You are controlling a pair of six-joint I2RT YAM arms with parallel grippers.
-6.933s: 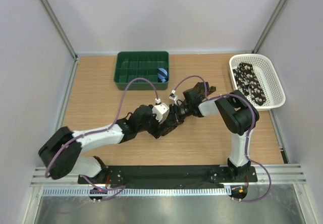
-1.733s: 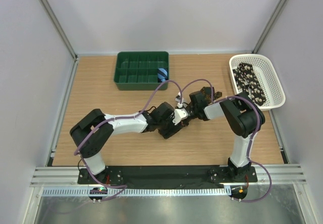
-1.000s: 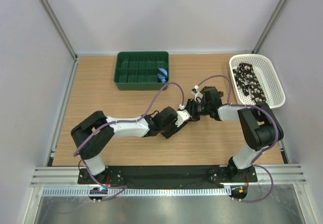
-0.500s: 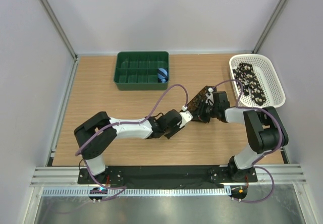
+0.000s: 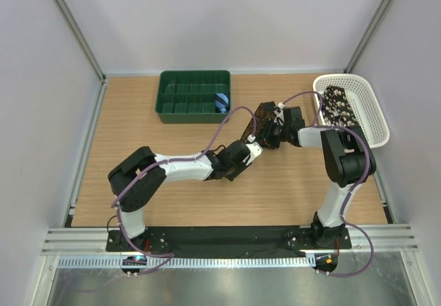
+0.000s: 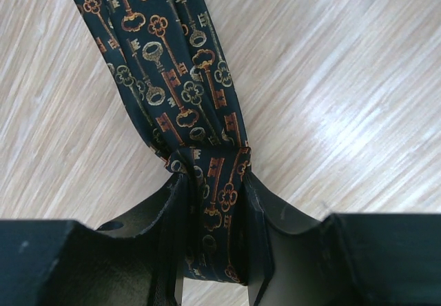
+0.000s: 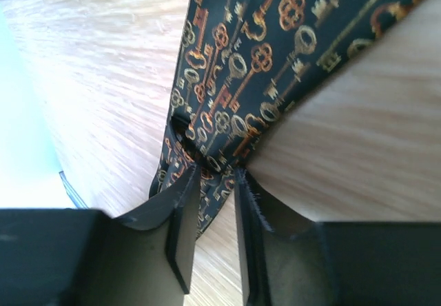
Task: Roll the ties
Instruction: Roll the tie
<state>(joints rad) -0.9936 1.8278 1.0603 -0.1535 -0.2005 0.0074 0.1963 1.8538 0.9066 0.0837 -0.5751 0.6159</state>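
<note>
You are working over the wooden table [image 5: 138, 113], where the white basket [image 5: 375, 123] at the far right is holding a black, pale-spotted tie [image 5: 341, 106]. The dark tie [image 6: 172, 78], printed with gold and orange keys, is running diagonally from near-left to far-right at mid-table, spanning both grippers. Your left gripper [image 6: 213, 202] is pinching its bunched narrow part; your right gripper [image 7: 212, 182] is part open at its folded edge.

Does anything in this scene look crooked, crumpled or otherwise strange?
Yes. The tie is crumpled: where the left gripper pinches it, the fabric bunches into a narrow fold instead of lying flat. The right gripper is part open at the same tie. Nothing looks spilled or damaged.
</note>
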